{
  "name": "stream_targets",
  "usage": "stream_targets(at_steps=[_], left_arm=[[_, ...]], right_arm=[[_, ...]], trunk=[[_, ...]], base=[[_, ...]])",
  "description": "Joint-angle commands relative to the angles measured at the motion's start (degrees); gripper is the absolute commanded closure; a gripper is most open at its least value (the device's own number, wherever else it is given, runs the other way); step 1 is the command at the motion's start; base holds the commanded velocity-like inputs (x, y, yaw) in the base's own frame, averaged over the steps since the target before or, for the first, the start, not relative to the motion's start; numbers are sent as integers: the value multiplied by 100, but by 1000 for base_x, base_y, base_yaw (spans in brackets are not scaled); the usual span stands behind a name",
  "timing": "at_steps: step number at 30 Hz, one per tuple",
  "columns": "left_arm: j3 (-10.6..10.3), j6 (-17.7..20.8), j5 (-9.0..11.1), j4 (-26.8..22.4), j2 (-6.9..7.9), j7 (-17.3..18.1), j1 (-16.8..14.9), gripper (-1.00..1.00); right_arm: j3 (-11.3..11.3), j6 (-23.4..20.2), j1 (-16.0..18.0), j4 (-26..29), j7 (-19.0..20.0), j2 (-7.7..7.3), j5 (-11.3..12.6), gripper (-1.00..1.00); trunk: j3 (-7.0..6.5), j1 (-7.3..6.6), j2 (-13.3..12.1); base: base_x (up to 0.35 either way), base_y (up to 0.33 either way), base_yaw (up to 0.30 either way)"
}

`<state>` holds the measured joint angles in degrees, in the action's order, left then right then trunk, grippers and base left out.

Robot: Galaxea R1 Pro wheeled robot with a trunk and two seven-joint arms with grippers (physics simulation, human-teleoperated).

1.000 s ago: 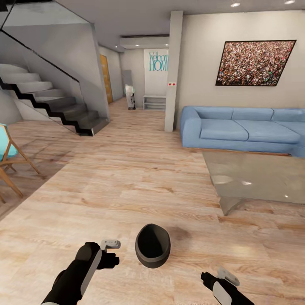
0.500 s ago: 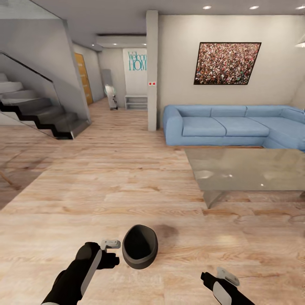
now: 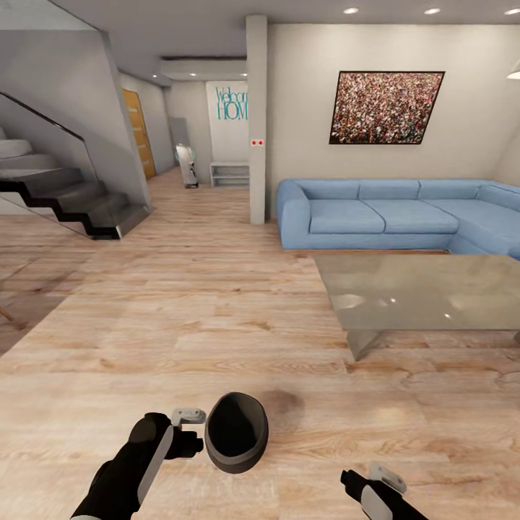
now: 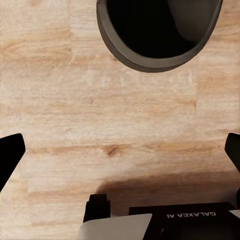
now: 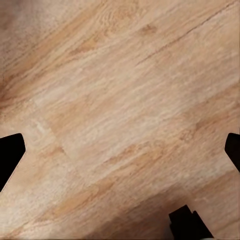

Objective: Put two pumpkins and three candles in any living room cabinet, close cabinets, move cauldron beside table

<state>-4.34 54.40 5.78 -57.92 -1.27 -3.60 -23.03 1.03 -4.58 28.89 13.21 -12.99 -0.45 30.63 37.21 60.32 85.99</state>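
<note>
The black cauldron sits on the wooden floor beside the spread, empty left hand, well short of the glass coffee table; right hand spread too

Matte blk cauldron, blue sofa

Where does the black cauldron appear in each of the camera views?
Head view: cauldron low and centre on the wooden floor, beside the left gripper.
Left wrist view: cauldron at the top edge.
Right wrist view: not in it.
Shared landmark: the wooden floor.
</note>
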Motion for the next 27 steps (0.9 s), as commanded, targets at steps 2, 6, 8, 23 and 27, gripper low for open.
stream_targets(at_steps=[2, 6, 8, 23, 27], left_arm=[[2, 0, -3, 0, 2, 0, 0, -100], [3, 0, 0, 0, 7, 0, 0, -100], [3, 0, -2, 0, 6, 0, 0, -100], [30, 0, -6, 0, 13, 0, 0, -100], [60, -6, -6, 0, 18, 0, 0, -100]], right_arm=[[-3, 0, -2, -1, -1, -14, 19, -100], [-5, 166, 0, -3, -2, -15, 39, -100], [-6, 318, 1, -4, -2, -6, 44, -100], [246, 249, 0, 51, -92, 359, -60, -100], [454, -514, 189, 166, -562, 746, -71, -100]], trunk=[[0, 0, 0], [0, 0, 0], [0, 0, 0], [0, 0, 0], [0, 0, 0]], base=[[216, 79, 0], [264, 139, 0], [261, 98, 0], [112, 102, 0], [12, 20, 0]])
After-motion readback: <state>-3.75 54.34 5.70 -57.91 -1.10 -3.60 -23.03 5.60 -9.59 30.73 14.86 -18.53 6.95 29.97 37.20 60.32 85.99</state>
